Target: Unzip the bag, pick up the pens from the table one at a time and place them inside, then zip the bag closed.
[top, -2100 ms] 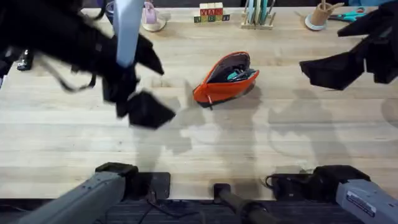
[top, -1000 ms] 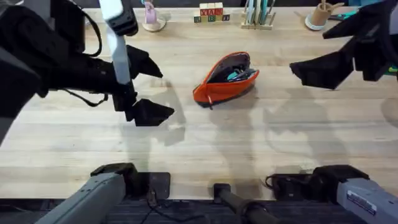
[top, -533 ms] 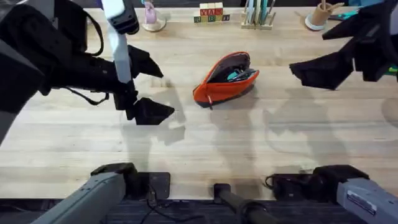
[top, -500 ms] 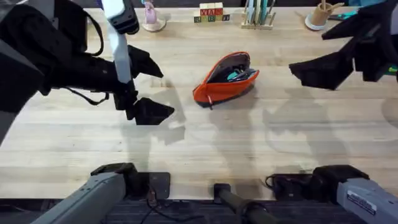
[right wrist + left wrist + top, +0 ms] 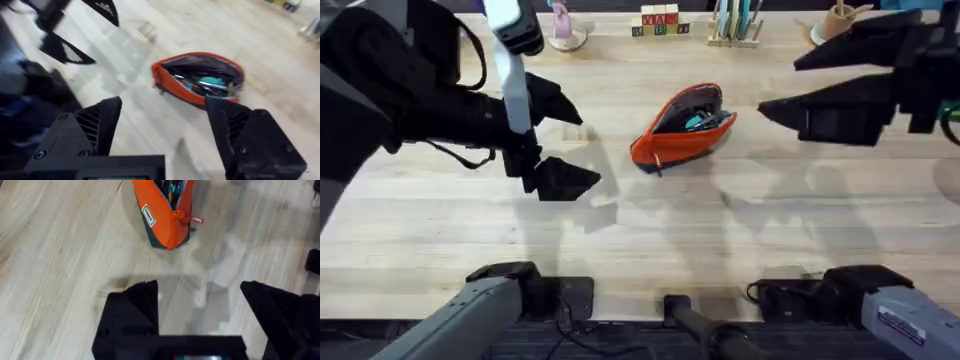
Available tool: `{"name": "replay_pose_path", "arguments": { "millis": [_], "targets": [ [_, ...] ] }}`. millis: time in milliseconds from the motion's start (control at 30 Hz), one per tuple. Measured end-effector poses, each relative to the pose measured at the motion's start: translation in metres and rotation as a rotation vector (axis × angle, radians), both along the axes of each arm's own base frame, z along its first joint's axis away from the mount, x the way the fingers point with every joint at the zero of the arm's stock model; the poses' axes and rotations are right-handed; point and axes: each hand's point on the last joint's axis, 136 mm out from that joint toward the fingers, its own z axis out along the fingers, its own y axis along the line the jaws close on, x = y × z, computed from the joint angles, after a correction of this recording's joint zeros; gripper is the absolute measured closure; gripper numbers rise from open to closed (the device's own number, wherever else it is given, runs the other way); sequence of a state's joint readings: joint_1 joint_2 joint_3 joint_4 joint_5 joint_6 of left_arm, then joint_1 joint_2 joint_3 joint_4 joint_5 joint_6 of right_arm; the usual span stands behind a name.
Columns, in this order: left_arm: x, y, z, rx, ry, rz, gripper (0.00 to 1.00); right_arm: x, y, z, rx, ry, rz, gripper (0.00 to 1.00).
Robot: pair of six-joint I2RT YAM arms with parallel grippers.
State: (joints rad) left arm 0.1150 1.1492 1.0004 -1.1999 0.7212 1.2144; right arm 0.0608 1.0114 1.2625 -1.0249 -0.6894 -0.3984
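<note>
One bag (image 5: pixel 682 126) is what you have on the table (image 5: pixel 640 230), lying a little toward 12 o'clock of the centre in the overhead view. It is the orange pouch with the dark base, and its zipper stands open, so you look straight into the dark lining. Inside you can make out a jumble of slim items, some dark and at least one teal, but you cannot tell from these views which of them are the pens. The orange zipper pull with its small tag hangs at the pouch's end toward 7 o'clock, which shows clearly in the left wrist view (image 5: pixel 165 210). In the right wrist view the pouch (image 5: pixel 197 80) shows its open mouth with the same mix of dark and teal pieces lying lengthwise inside.

Your left gripper (image 5: pixel 565 140) hovers at about 9 o'clock of the bag, well apart from it, with its two black fingers spread wide and nothing between them. In its own wrist view those fingers (image 5: pixel 132 315) frame bare wood, with the pouch beyond them.

Your right gripper (image 5: pixel 785 85) sits at about 3 o'clock of the bag, near it but not touching, its fingers also parted widely and carrying nothing.

Along the far edge at 12 o'clock you have a row of lettered blocks (image 5: pixel 659 21) and a wooden rack (image 5: pixel 735 22) of pale upright sticks.
</note>
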Motion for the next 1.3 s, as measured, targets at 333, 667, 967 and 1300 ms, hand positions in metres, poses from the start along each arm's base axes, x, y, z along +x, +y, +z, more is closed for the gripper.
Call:
{"name": "replay_pose_path", "arguments": {
  "millis": [333,667,967,1300],
  "targets": [
    [0.000,0.000,0.000,0.000,0.000,0.000,0.007,-0.004,0.006,0.005,0.175,0.223,-0.138,0.005],
    [0.000,0.000,0.000,0.000,0.000,0.000,0.007,-0.007,0.009,0.004,0.252,0.350,-0.207,0.004],
    [0.000,0.000,0.000,0.000,0.000,0.000,0.008,-0.005,0.009,-0.010,0.242,0.443,-0.227,0.004],
    [0.000,0.000,0.000,0.000,0.000,0.000,0.007,-0.017,0.026,-0.028,0.154,0.461,-0.172,0.004]
  ]
}}
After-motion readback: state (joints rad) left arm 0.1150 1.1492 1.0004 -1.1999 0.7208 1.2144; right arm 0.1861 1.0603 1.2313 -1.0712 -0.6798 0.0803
